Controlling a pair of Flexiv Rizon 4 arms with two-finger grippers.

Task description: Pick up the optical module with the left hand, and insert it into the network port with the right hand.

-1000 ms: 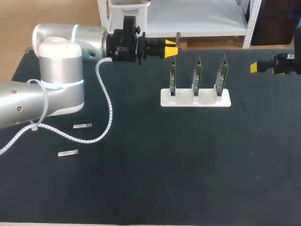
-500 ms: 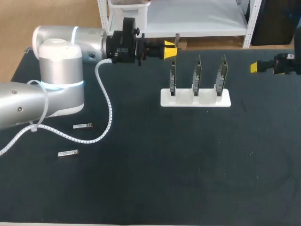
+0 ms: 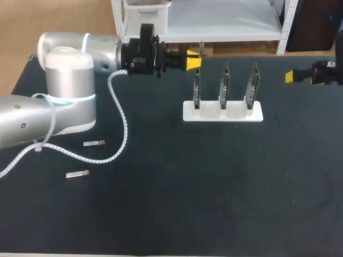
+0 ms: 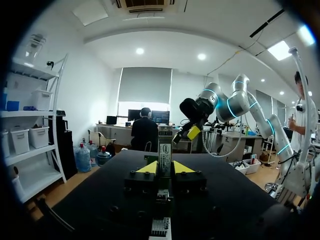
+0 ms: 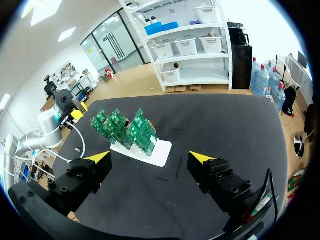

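On the dark table, the white board stand stood upper centre, the right gripper hung spread at the right edge, and the left gripper, upper left of the stand, pinched the upright optical module, probably light, rigid, slippery metal best gripped across its flat sides.

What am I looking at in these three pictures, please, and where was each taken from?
This is a two-armed robot at a dark table. One picture looks down from above and behind; the two round ones come from cameras on each wrist. The left claw, with yellow tips, is shut on a small optical module. The right claw is open and empty. On the table, a white stand holds three upright green circuit boards; two spare modules lie near the left arm.
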